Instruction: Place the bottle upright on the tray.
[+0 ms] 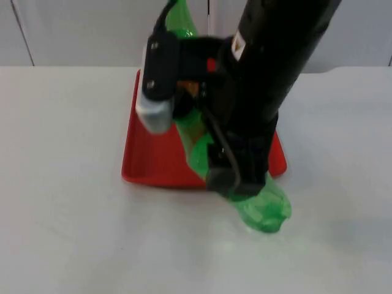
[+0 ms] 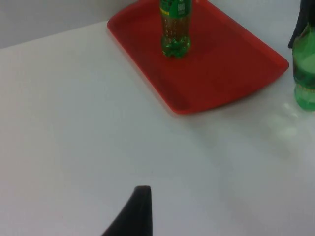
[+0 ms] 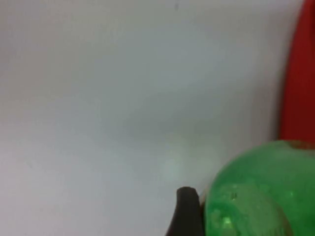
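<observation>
The right tool (image 1: pixel 236 184) hangs over the near edge of the red tray (image 1: pixel 150 162), closed around a green bottle (image 1: pixel 263 208) of translucent, dimpled plastic whose rounded, lobed base juts out past the tray's near right corner, above the white table (image 1: pixel 67 184). From the left wrist, that bottle (image 2: pixel 305 73) stands off the glossy, shallow-rimmed rectangular tray (image 2: pixel 231 73), beside its corner, while a second green bottle (image 2: pixel 174 29) stands upright on the tray. The left tool (image 2: pixel 140 209) is open; it waits over bare table.
</observation>
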Action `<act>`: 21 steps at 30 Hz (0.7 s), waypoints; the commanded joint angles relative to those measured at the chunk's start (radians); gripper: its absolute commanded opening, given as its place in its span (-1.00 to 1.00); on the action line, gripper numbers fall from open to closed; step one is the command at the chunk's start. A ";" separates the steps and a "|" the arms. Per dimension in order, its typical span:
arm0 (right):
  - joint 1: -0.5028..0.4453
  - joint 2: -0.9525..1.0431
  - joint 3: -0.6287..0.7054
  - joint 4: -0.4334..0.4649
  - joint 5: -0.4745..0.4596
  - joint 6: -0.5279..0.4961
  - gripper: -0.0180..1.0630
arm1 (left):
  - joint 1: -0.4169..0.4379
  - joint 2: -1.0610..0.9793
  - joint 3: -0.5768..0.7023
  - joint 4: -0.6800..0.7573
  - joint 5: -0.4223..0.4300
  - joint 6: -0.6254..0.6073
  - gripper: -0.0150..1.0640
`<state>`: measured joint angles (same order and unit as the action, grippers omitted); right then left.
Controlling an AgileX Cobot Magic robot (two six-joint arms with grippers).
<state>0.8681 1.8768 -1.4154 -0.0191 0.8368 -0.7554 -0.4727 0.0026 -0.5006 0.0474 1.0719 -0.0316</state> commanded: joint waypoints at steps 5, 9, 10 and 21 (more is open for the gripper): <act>-0.118 -0.123 0.000 0.026 -0.072 0.017 -0.97 | -0.006 -0.003 0.004 0.003 0.002 -0.001 0.98; -0.202 -0.152 0.000 0.112 -0.149 0.019 -0.97 | -0.006 -0.003 0.004 0.003 0.002 -0.001 0.98; -0.232 -0.157 0.000 0.151 -0.173 0.017 -0.97 | -0.006 -0.003 0.004 0.003 0.002 -0.001 0.98; -0.386 -0.156 0.000 0.371 -0.540 0.068 -0.97 | -0.006 -0.003 0.004 0.003 0.002 -0.001 0.98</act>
<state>0.4988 1.7305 -1.4154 0.3145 0.3970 -0.7096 -0.4727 0.0026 -0.5006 0.0474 1.0719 -0.0316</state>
